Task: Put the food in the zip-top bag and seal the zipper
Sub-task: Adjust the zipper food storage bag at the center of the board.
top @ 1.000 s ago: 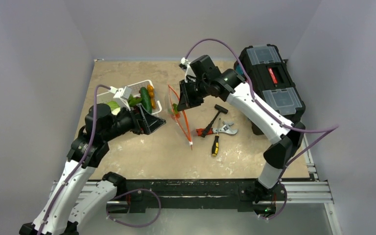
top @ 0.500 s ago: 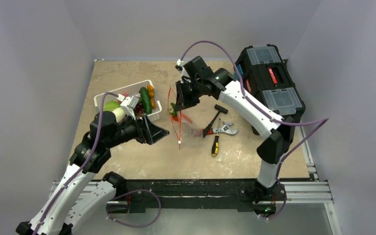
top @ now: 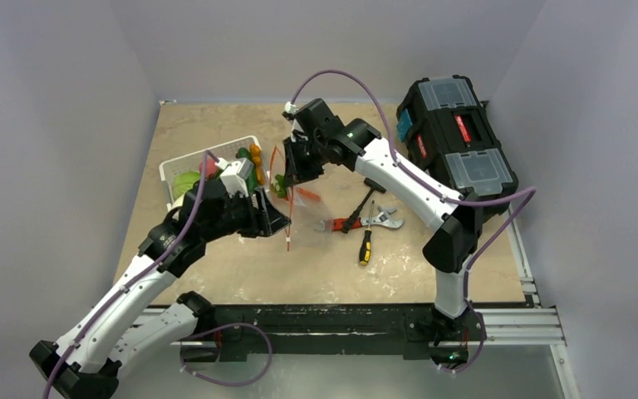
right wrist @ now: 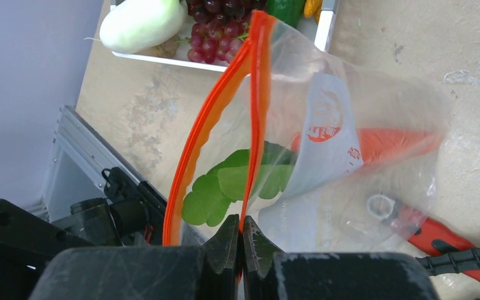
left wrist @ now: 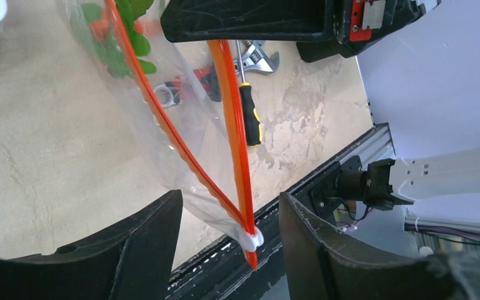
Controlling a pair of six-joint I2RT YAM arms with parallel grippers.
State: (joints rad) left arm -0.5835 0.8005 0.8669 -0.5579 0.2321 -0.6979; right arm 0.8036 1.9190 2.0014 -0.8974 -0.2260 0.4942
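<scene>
My right gripper (top: pixel 287 169) is shut on one red-orange zipper (right wrist: pixel 254 100) strip of the clear zip-top bag (right wrist: pixel 350 187) and holds it up above the table, mouth open. Inside the bag lie leafy greens (right wrist: pixel 225 184) and an orange carrot (right wrist: pixel 390 142). My left gripper (top: pixel 275 222) is open; the bag's lower end with its white slider (left wrist: pixel 250 238) hangs between the fingers (left wrist: pixel 325 250), touching neither. Dark red grapes (right wrist: pixel 211 30) and a pale green cabbage (right wrist: pixel 140 24) lie in the white basket (top: pixel 169 169).
A black toolbox (top: pixel 457 137) stands at the back right. A hammer (top: pixel 370 192), a red-handled wrench (top: pixel 367 222) and a yellow-and-black screwdriver (top: pixel 366 245) lie right of the bag. The table's front edge and metal rail (left wrist: pixel 325 181) are just beyond the left gripper.
My right gripper has carried the hanging bag left, toward the basket. My left arm has come down, and its open fingers now flank the bag's lower zipper end.
</scene>
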